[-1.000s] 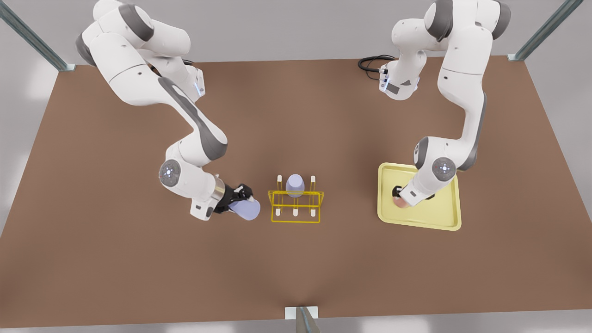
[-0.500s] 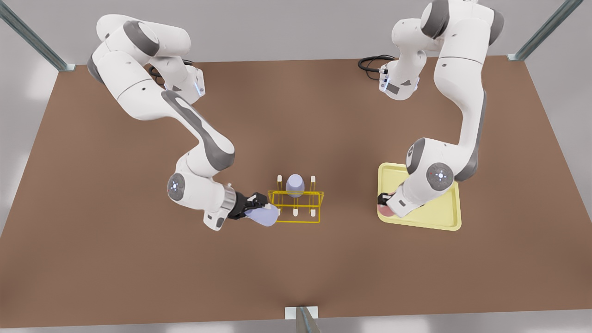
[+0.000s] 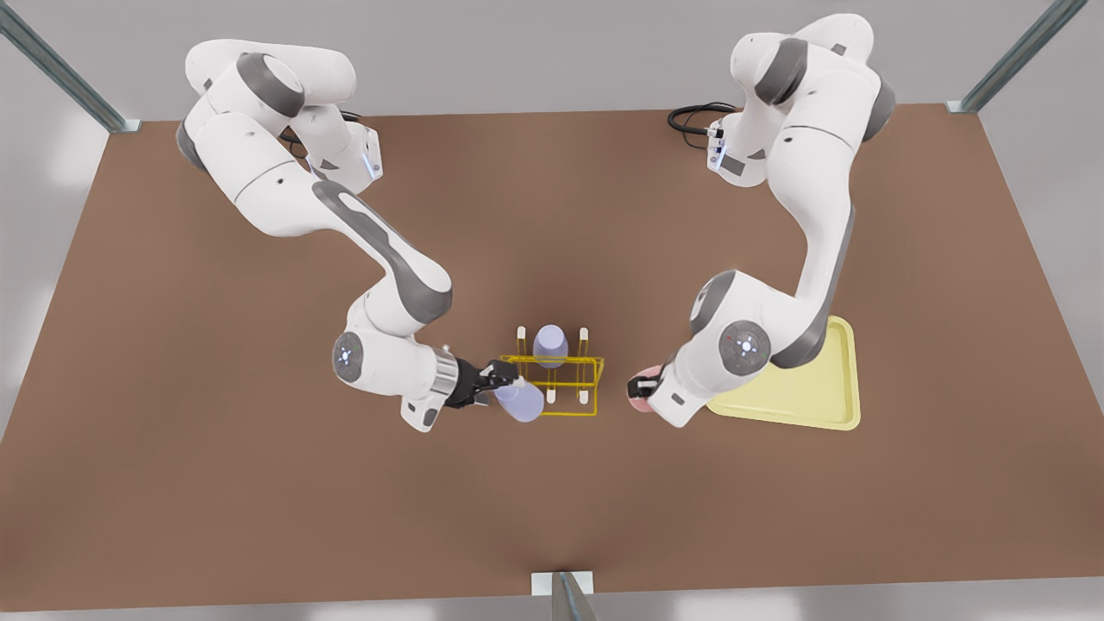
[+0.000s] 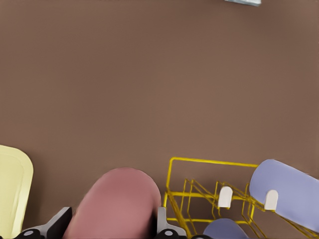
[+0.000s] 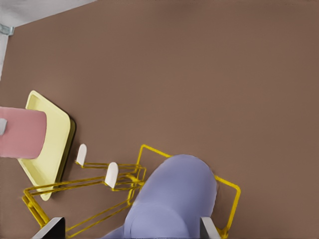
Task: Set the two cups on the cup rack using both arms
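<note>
Brown table (image 3: pixel 259 483) carrying the pale-yellow tray (image 3: pixel 828 405) on the front view's right and the cup rack (image 3: pixel 552 384) at centre, one lavender cup (image 3: pixel 549 343) already seated on a back peg. Right gripper (image 3: pixel 492 384), clamped on a second lavender cup (image 3: pixel 519 402), holds it tilted over the rack's near-left corner. Left gripper (image 3: pixel 645 392), closed on the pink cup (image 3: pixel 642 386), hangs beside the rack's opposite end, farther from any peg.
</note>
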Robot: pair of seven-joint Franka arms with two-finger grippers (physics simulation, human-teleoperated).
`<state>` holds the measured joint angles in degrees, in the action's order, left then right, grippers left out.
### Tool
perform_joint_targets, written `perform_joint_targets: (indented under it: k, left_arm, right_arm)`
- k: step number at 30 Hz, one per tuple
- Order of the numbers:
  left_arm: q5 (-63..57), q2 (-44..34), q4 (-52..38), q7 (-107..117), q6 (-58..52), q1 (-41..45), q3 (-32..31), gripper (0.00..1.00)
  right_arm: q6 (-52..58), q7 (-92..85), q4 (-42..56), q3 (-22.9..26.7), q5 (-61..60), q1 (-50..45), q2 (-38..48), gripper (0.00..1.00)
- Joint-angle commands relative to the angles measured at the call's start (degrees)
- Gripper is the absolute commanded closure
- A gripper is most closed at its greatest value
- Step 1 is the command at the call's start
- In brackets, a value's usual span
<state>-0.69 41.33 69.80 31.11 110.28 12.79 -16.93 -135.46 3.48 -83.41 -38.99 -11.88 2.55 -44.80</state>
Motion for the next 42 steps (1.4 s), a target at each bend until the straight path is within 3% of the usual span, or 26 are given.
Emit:
perform_joint_targets:
  k: [1,4,7,10,11,12,13,15,25,27,31,33,35,37,39,41,42]
  left_arm:
    - [-0.02,1.03,-2.38,22.85,-1.12,1.01,-0.04,0.19]
    - [0.07,3.14,-7.22,25.57,0.46,2.59,-0.12,0.19]
    - [0.07,3.05,-7.92,26.72,4.24,2.59,-0.12,0.19]
    - [0.07,3.05,-8.27,26.72,5.91,3.03,-0.91,0.19]
    - [0.07,3.14,-8.27,26.72,5.91,3.56,-0.92,0.19]
    - [0.25,3.4,-8.1,26.63,5.56,4.0,-0.92,0.19]
    - [0.25,3.49,-7.92,26.63,5.21,4.52,-0.92,0.19]
    - [0.07,4.46,-7.83,26.72,5.29,5.4,-0.92,0.19]
    - [-0.9,6.92,-7.74,27.42,5.73,8.13,-0.92,0.19]
    - [-1.95,7.18,-7.74,27.42,5.73,8.3,-0.92,0.0]
    - [-2.04,7.01,-7.74,27.25,4.95,8.3,-0.74,0.0]
    - [-5.55,6.13,-13.97,19.98,-13.13,2.96,0.05,0.0]
    - [-9.5,0.42,-15.04,-4.38,-28.8,-7.25,-0.12,0.0]
    - [-12.06,-3.01,-15.04,-13.09,-37.41,-12.08,-0.39,0.0]
    - [-7.14,-25.67,13.86,-18.98,-22.39,-6.99,9.01,0.0]
    - [-3.62,-24.72,7.64,-18.98,-35.75,-6.81,8.93,0.0]
    - [-3.36,-24.81,7.64,-19.34,-35.84,-7.08,8.93,0.0]
  right_arm:
    - [0.64,1.36,0.97,-0.03,-0.08,-0.09,0.06,0.0]
    - [12.41,1.09,6.25,0.67,3.69,2.19,3.39,0.0]
    - [34.9,0.3,6.59,0.49,28.91,13.87,7.35,0.0]
    - [50.64,-0.67,11.25,0.67,38.07,19.59,7.88,0.0]
    - [52.05,-1.45,10.55,2.51,37.63,19.07,11.21,0.0]
    - [54.33,-2.07,10.11,14.45,35.09,8.45,17.37,0.0]
    - [55.22,-2.25,8.8,23.16,27.62,2.64,22.02,0.0]
    - [54.6,-1.37,1.77,26.07,21.37,2.46,29.15,0.0]
    - [54.6,-2.34,0.97,26.42,18.47,5.62,25.64,0.0]
    - [54.6,-2.34,0.88,26.42,18.38,5.62,25.55,0.0]
    - [54.6,-2.42,0.88,26.42,18.38,5.88,25.46,0.0]
    - [54.6,-2.51,0.97,26.42,18.2,6.32,25.46,0.0]
    - [54.6,-2.6,1.41,26.42,18.38,6.5,25.55,0.0]
    - [54.6,-2.6,1.59,26.42,18.64,6.5,25.72,0.0]
    - [55.13,-1.9,3.51,26.25,19.52,5.8,26.08,0.0]
    - [55.31,-2.16,4.84,26.07,19.52,5.88,25.99,0.0]
    - [55.31,-2.42,4.75,26.25,19.43,5.97,26.34,0.0]
